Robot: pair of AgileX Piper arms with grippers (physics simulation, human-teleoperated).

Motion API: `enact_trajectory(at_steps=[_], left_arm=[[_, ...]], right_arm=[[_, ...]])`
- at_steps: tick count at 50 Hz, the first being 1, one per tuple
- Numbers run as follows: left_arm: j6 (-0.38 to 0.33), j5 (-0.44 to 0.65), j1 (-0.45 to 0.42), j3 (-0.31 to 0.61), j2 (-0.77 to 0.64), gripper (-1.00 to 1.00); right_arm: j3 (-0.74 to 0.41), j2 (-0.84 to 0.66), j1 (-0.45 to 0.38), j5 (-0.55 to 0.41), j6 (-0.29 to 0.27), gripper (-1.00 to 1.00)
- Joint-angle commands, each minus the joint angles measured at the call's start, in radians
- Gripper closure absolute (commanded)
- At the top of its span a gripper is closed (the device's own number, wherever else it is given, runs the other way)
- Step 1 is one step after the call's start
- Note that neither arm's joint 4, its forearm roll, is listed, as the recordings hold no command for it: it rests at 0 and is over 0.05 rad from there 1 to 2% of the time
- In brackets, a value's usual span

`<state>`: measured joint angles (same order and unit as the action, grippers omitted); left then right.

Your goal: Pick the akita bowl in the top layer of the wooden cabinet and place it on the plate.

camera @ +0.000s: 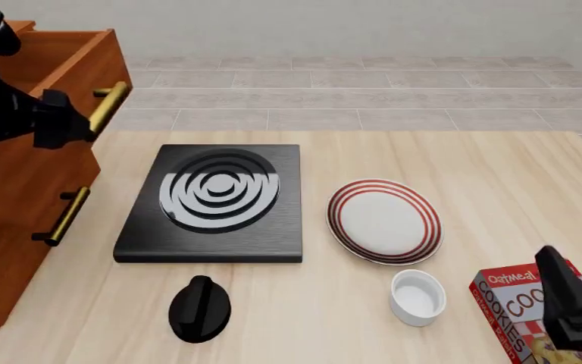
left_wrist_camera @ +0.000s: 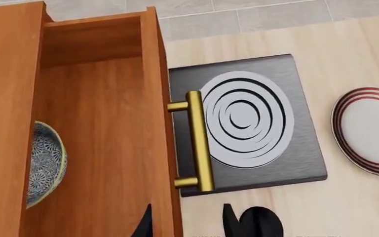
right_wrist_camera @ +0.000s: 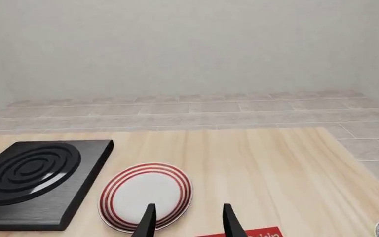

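The top drawer of the wooden cabinet stands pulled out, and in the left wrist view the speckled bowl lies inside it at the left edge of the frame, against the drawer's inner wall, more than half of it cut off by the wood. From the front the drawer sits in the upper left corner and its inside cannot be seen, since the left arm covers it. The left hand hangs over the drawer's front board near the brass handle, fingers apart with the board between them; only their dark tips show at the bottom of that frame, and one seems to be inside the drawer, the other outside. The plate lies bare on the surface in the middle of the front frame, just right of the black stove slab. A small white ramekin stands below the plate, holding nothing. The right hand hovers at the lower right above a cookie box, fingers apart and holding nothing. A black knob lies below the slab.
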<state>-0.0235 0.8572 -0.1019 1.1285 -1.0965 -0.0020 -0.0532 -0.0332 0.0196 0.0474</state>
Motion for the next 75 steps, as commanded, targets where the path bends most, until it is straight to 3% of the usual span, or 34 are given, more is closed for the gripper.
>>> enact_trajectory(at_steps=[1, 7, 29, 75], left_arm=[[-0.004, 0.021, -0.053, 0.033, -0.042, -1.0], [-0.017, 0.027, -0.061, 0.045, -0.06, -1.0], [-0.001, 0.069, -0.119, 0.132, -0.112, -1.0], [0.16, 0.057, -0.303, 0.156, -0.151, -1.0]], right_arm=[[0.0, -0.023, 0.001, 0.024, 0.004, -1.0], [0.0, -0.059, 0.002, 0.06, 0.005, -1.0], [0.0, -0.048, 0.007, 0.051, 0.005, -1.0], [-0.001, 0.041, 0.016, -0.034, 0.012, -1.0]])
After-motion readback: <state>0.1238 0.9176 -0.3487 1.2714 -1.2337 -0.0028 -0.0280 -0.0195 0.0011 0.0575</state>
